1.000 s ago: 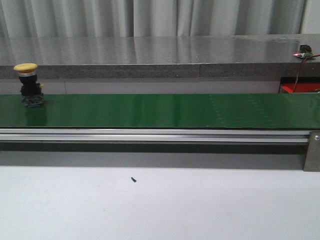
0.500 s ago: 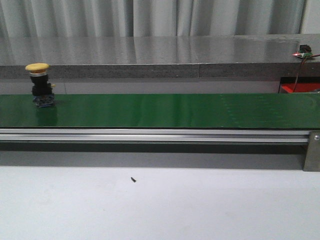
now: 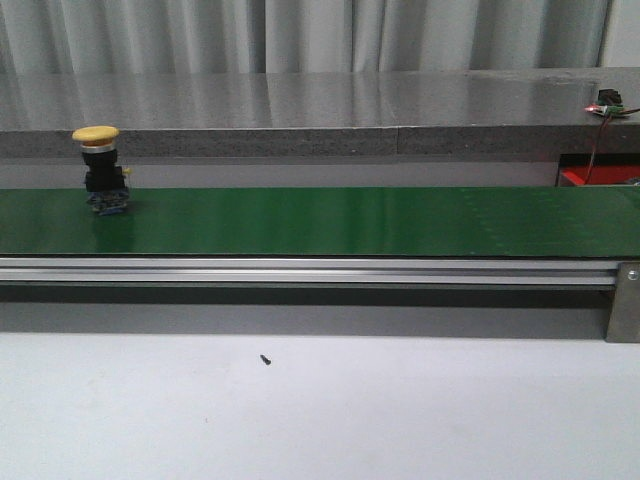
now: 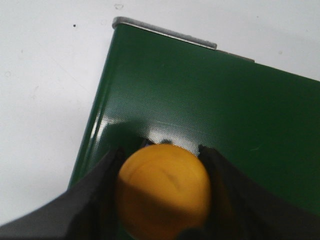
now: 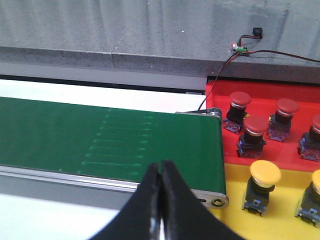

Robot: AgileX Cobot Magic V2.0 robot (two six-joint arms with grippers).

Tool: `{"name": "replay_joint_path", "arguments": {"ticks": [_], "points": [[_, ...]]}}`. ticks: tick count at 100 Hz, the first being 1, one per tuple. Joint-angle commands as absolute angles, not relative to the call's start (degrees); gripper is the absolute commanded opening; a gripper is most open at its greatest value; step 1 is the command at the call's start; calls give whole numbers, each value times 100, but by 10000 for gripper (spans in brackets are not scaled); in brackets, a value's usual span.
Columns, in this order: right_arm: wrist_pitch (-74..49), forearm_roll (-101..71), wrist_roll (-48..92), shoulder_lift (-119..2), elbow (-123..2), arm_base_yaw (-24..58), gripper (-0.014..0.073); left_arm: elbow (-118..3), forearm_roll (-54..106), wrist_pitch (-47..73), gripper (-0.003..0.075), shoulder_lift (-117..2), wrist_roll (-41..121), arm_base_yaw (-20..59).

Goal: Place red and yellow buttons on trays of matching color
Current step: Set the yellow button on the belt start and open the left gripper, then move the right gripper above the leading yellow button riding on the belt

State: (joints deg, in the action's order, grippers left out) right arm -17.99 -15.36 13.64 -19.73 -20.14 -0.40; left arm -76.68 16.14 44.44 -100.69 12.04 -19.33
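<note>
Observing one yellow button [image 3: 102,170] standing upright on the green belt [image 3: 350,220], at the belt's far left, close to its far edge, with nothing seen gripping it in the front view. Noting the yellow cap on top and the dark body with a bluish base touching the belt.

Recording, from the left wrist view, the left hand [image 4: 161,151] holding the button, its dark fingers [image 4: 95,190] closed on either side of the blurred yellow cap [image 4: 162,192], above the belt [image 4: 210,100] near its metal-edged end.

Recording, from the right wrist view, the right hand [image 5: 160,167] clenched, fingers pressed together and grasping nothing, hanging over the near edge of the belt [image 5: 100,135] near its right end.

Noting a red tray [image 5: 285,152] just right of the belt's right end, carrying red buttons [image 5: 256,132] standing upright. Noting a yellow tray [image 5: 290,200] on the near side of the red one, touching it, carrying tray yellow buttons [image 5: 264,182], also upright. Seeing only a sliver of the red tray [image 3: 590,178] in the front view.

Noting an aluminium rail [image 3: 300,268] running along the belt's near side, a white counter [image 3: 400,420] in front of it bearing a small dark speck [image 3: 266,359], and a small circuit board [image 3: 605,103] with wires on the grey ledge [image 3: 300,105] beyond the belt, far right.
</note>
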Motion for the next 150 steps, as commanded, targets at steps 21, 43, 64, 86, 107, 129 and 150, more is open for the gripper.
{"name": "replay_joint_path", "arguments": {"ticks": [21,43,64,86,107,129,150], "points": [[-1404,-1584,1373,-2002,-2157,-37,-123,-7822,1734,4170,335,-9814,1452,-1896],[-1404,-1584,1373,-2002,-2157,-37,-123,-7822,1898,4277,496,-9802,1452,-1896],[-1404,-1584,1373,-2002,-2157,-37,-123,-7822,2052,4450,495,-9558,1590,-1896],[-1404,-1584,1373,-2002,-2157,-37,-123,-7813,2715,4704,494,-9020,2137,-1896],[-1411,-1584,1373,-2002,-2157,-37,-123,-7461,2851,4691,323,-8355,2307,-1858],[-1416,-1589,1373,-2002,-2157,-37,-123,-6784,2865,4431,-17,-7639,2501,-1508],[-1416,-1589,1373,-2002,-2157,-37,-123,-6187,2865,4326,-20,-7103,2501,-1178]]}}
